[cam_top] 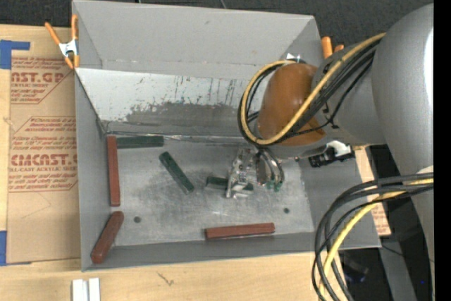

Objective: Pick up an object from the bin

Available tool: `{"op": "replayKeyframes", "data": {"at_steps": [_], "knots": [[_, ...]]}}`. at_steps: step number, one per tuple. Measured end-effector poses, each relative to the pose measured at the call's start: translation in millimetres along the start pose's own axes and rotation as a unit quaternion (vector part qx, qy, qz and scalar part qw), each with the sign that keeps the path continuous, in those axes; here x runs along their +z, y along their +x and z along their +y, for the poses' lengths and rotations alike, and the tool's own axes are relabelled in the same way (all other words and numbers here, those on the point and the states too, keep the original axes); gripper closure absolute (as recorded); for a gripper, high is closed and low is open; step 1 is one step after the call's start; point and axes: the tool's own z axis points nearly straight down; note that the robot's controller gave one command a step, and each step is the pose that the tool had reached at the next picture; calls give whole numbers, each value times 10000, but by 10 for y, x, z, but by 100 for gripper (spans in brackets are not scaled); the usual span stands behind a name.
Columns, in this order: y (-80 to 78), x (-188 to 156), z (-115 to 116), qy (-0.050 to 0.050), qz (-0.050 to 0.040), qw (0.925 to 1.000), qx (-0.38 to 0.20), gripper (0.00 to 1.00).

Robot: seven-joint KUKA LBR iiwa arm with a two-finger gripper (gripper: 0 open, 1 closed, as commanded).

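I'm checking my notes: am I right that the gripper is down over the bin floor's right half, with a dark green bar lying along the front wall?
Not quite: the camera view shows the bar along the front wall is reddish-brown, not dark green. The gripper is indeed down over the right half of the bin floor.

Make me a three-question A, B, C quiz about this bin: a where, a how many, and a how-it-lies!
1. Where is the gripper?
A) far left corner
B) right of middle in the bin
C) outside it
2. How many red-brown sticks are there?
A) one
B) three
C) six
3. How does the middle dark green bar lie?
A) flat, slanted
B) standing on end
C) atop a brown stick

Answers: 1 B, it is down inside, right of middle; 2 B, one by the left wall, one in the near-left corner, one along the near side; 3 A, it rests flat at an angle.
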Motion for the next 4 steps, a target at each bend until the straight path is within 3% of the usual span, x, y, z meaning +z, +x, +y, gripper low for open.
{"op": "replayKeyframes", "data": {"at_steps": [1,2,3,4], "knots": [[87,-14,8,-6,-96,9999,122,100],[110,-56,12,-1,-79,9999,150,100],[109,-407,91,-1,-29,10000,-17,100],[98,-1368,-58,6,-7,9996,-290,100]]}}
